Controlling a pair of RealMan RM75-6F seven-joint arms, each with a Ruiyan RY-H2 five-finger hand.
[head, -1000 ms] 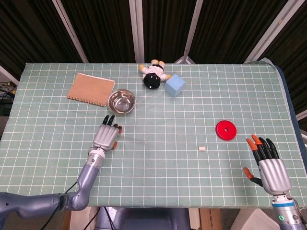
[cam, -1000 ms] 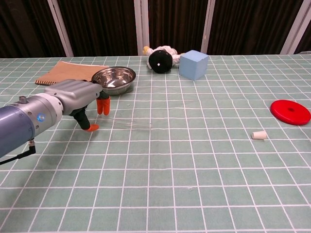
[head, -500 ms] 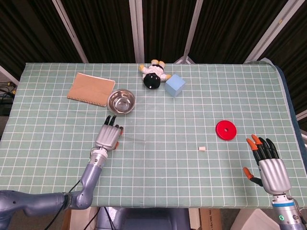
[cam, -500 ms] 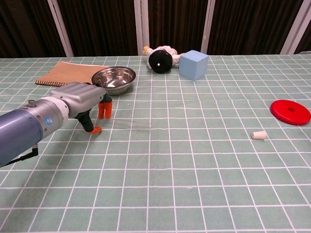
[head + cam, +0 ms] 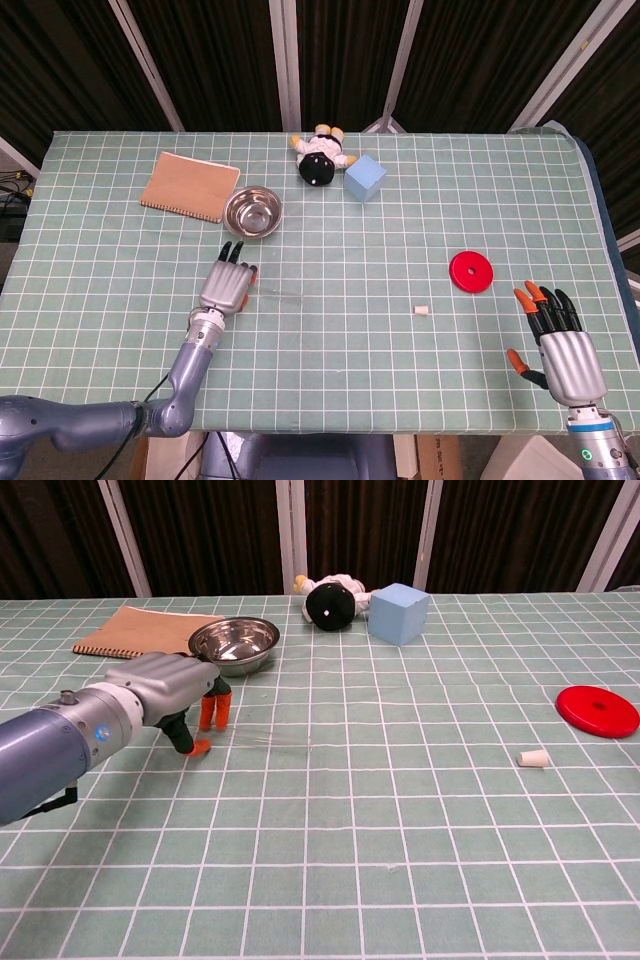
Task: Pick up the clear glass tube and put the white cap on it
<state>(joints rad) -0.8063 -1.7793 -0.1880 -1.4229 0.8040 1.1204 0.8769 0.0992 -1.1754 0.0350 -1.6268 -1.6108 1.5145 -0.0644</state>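
Stage: I am at the very start; nothing of the task is completed as far as I can judge.
Tube: the clear glass tube point(image 5: 272, 739) lies flat on the bench point(image 5: 400, 860), faint against the green grid, running from my left fingertips toward the middle of the bench. In the head view it is only a thin pale streak point(image 5: 280, 294).
Left hand: my left hand point(image 5: 165, 687) sits low over the near end of the tube, palm down, fingers pointing at the cloth with the thumb set apart from them. The orange fingertips point(image 5: 214, 713) are at or just beside the tube's end; I cannot tell whether they touch it. I see nothing lifted, so I judge the tube not yet gripped.
Right hand: my right hand point(image 5: 560, 345) hovers near the bench's front right corner, fingers spread, holding nothing.
Cap: the white cap point(image 5: 533, 758) lies on its side on the bench, well apart from the tube and near the red disc point(image 5: 598, 710).
Done: at most, the left hand's approach.
Left to do: close on the tube, lift it, fetch the cap with the right hand, seat the cap on the tube's open end.
Bystanders: steel bowl point(image 5: 234, 643), notebook point(image 5: 140, 629), blue cube point(image 5: 399, 612) and plush toy point(image 5: 331, 602) stand behind, uninvolved.
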